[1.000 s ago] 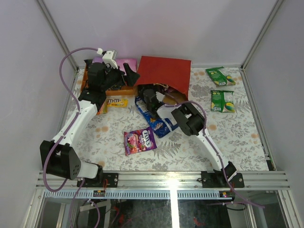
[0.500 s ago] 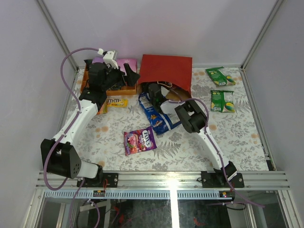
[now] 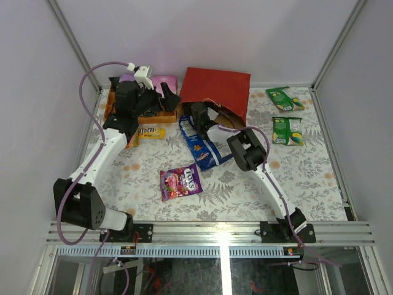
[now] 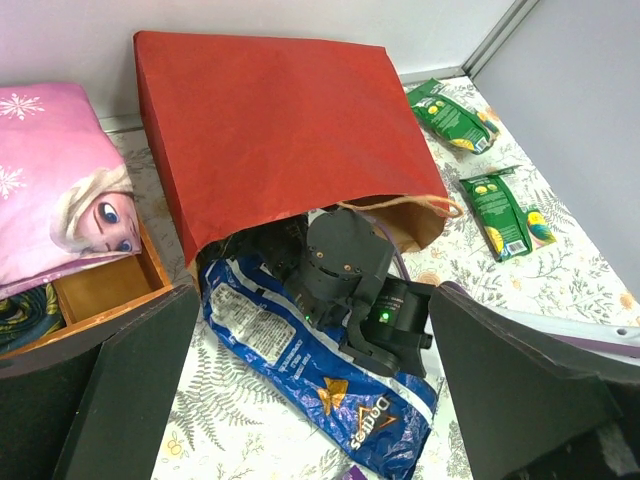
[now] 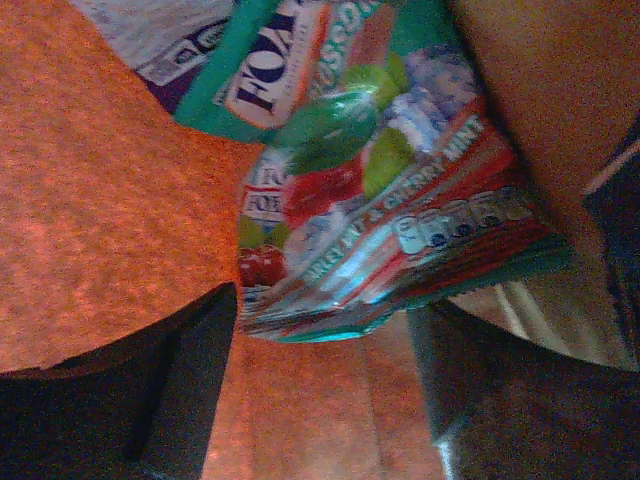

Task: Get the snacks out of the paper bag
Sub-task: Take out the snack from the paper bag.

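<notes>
Where paper bag (image 3: 218, 89) gapes, spread right pincer (image 5: 320, 400) faces glossy teal packet (image 5: 370, 190).

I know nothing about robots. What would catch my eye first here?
The big red paper bag lying on its side at the back of the table, with the right claw pushed into its mouth. Inside, a teal Fox's candy packet sits just ahead of the open claw. A blue Doritos bag lies on the table just outside the opening.
</notes>
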{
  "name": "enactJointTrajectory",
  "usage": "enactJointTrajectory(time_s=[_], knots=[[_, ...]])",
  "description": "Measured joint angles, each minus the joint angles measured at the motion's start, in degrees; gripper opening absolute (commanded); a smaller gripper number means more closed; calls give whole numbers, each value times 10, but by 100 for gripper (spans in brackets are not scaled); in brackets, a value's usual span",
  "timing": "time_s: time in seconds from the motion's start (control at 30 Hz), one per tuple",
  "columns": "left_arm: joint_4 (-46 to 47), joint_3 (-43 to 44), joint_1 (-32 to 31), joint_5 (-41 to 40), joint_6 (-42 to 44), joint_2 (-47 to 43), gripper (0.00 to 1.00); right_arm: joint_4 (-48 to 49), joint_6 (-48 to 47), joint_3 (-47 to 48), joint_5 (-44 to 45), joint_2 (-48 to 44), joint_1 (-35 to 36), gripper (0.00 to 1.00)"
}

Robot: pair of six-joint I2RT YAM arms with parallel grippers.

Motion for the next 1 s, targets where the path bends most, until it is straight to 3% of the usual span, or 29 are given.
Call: enactJointTrajectory(time_s=[0.17,0.33,0.57,0.8,1.0], knots=[[-2,0,0,-2,2,3,100,-34,-14,67,0,43,-1,42],[-2,0,0,-4,3,4,100,-51,-20,105,0,63,-8,2],[-2,0,0,-4,3,6,100,-22,-27,66,-18,47,-17,0],[-3,0,0,-4,4,7,100,14,-20,-114,-54,-54,-30,0],[-3,0,0,-4,4,7,100,-2,-9,-210,-88,-130,-39,0]])
